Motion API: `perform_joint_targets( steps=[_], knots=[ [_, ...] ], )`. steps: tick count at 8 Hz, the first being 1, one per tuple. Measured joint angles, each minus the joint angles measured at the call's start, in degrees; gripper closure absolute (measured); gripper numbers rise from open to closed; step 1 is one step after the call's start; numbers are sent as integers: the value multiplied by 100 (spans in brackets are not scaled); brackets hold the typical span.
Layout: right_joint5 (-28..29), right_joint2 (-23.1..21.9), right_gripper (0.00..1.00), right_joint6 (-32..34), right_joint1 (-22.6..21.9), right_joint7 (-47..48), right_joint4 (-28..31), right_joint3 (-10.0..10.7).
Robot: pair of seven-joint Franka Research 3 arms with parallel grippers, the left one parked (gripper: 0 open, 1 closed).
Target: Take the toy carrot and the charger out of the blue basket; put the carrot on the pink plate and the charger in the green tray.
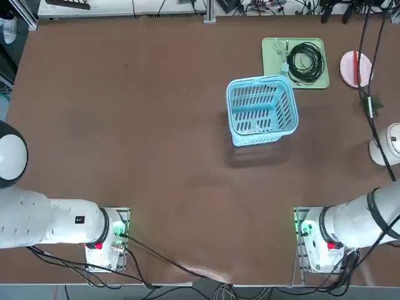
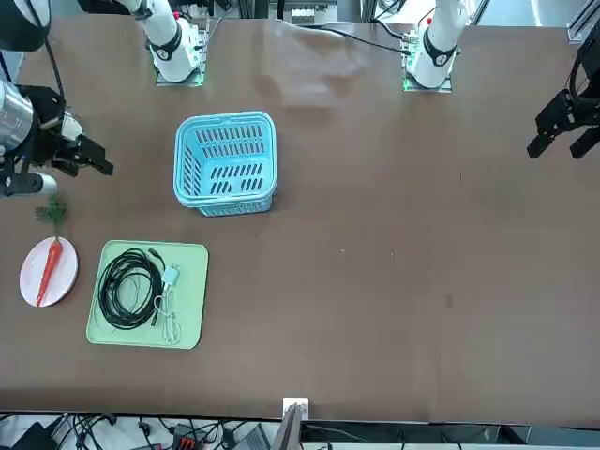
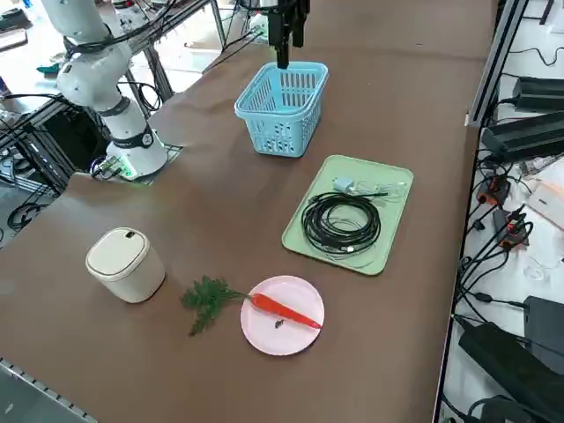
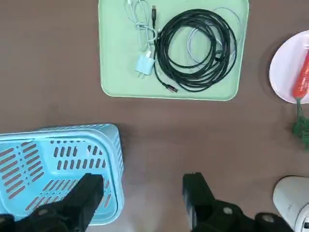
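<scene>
toy carrot [image 2: 48, 270] on pink plate [image 2: 30, 281], leaves trailing over rim: light, stiff, take mid-stem; charger [image 2: 172, 276] in green tray [image 2: 192, 300] beside black cable [image 2: 127, 289]: light, take block, cord floppy; blue basket [image 2: 225, 162] empty; right end effector [image 4: 142, 193] spread, holds nothing, above table beside basket

The top view looks straight down over the whole table [image 1: 125, 125] with the arm bases at its lower edge, while the front view faces back across the same table from the far side, so the bases sit along its upper edge. The right side view looks down diagonally from a raised spot at the robot's right. The right wrist view hangs closest, looking down; all four share the blue basket [image 4: 53, 159], green tray [image 3: 388, 238] and pink plate [image 2: 28, 281].
</scene>
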State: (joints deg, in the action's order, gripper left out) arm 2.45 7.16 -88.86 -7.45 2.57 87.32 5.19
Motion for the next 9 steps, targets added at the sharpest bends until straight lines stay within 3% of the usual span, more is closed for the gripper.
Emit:
perform_joint_targets(
  steps=[1,2,3,9],
  knots=[
    [-145,29,0,-37,486,138,13,-525],
    [-198,39,0,-52,779,235,43,-849],
    [-216,45,0,-57,885,251,51,-956],
    [-221,134,0,-82,973,250,50,-983]
  ],
)
